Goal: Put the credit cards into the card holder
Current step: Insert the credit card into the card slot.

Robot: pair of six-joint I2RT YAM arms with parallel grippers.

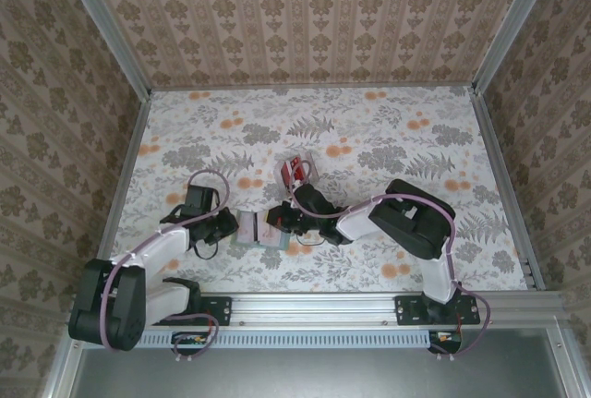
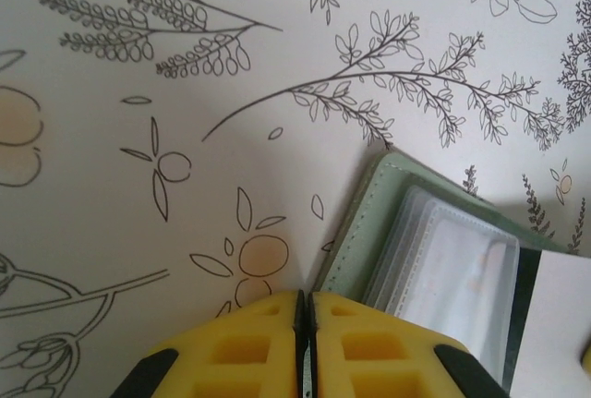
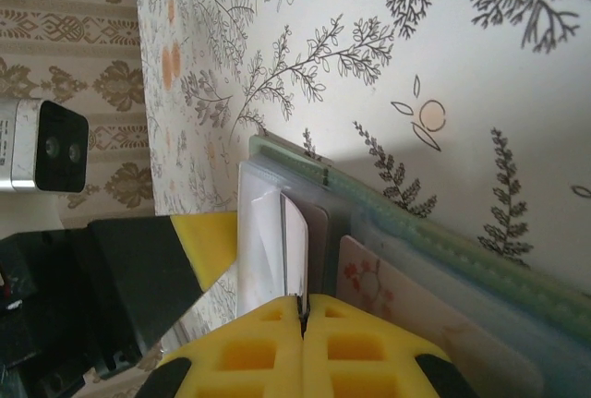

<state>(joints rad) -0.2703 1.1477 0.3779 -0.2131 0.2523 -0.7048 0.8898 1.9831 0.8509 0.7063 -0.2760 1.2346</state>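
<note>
Here, in the top view, the card holder lies opened flat on the floral surface, low and a little left of centre in the frame. It sits directly between the two end effectors. The left end effector is at its left edge and the right end effector is at its right edge. The red credit cards rest in a small pile above and to the right of the holder, clear of both end effectors.

From the left wrist, the left end effector has its yellow pads pressed together at the bottom of the frame. The holder's green rounded corner runs right down to the right-hand pad. Whether anything is pinched between the pads cannot be made out. The holder's clear pockets spread toward the lower right, with a white card bearing a dark stripe beyond them.

From the right wrist, the right end effector is closed on that thin white card. The card stands edge-on, rising from between the pads over the holder's inner sleeves. The holder's green edge slants toward the lower right, and a yellow finger of the left end effector touches the sleeves from the left.
</note>
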